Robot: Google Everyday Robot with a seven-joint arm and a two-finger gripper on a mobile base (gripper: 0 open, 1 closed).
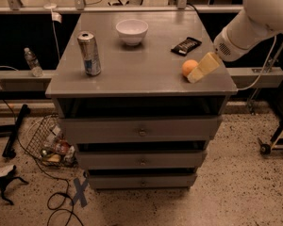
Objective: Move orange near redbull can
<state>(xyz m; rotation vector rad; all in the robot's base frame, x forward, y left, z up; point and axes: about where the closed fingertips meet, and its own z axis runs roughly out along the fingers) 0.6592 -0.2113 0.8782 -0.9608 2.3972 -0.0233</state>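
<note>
The orange (188, 67) lies on the grey cabinet top (141, 65) near its right front corner. The redbull can (89, 53) stands upright at the left side of the top, far from the orange. My gripper (201, 68) reaches in from the right on the white arm (247, 25) and sits low against the orange's right side, covering its right edge.
A white bowl (132, 31) stands at the back middle of the top and a black packet (186, 45) lies at the back right. A clear water bottle (32, 61) stands on a ledge to the left. A wire basket (49, 142) and cables lie on the floor at the left.
</note>
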